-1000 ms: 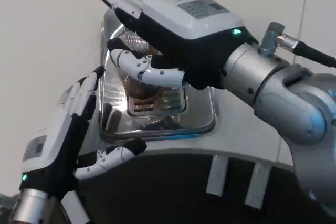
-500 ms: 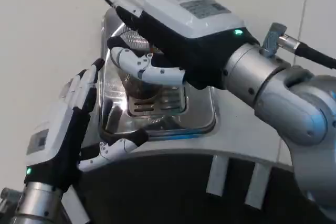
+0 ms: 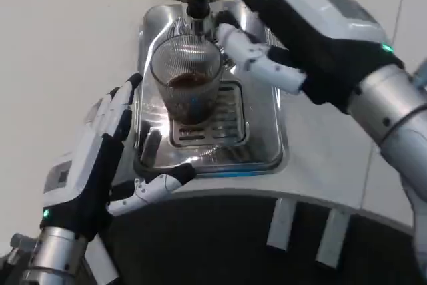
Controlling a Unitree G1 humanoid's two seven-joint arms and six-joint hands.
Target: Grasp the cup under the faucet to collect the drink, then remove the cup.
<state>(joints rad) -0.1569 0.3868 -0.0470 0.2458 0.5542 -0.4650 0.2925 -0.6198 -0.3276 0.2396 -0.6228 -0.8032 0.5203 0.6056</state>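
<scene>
While the ribbed glass cup [image 3: 186, 78] stands upright on the slotted grille of the shiny metal drip tray [image 3: 263, 141], it sits directly under the dark faucet [image 3: 198, 6], with dark drink filling its lower part; no hand holds it. Beside the cup on its right, the right hand [image 3: 303, 28] hovers with its fingers apart and nothing in them, the white thumb [image 3: 257, 61] reaching toward the rim of the cup, though whether it touches the glass cannot be told; the fingers extend up past the faucet. At the tray's left edge, the left hand [image 3: 93, 165] is spread wide and empty, fingers pointing up along the tray's side, thumb [image 3: 157, 186] lying across the front lip; it stays apart from the cup. White surface [image 3: 60, 45] spreads to the left of the machine.
</scene>
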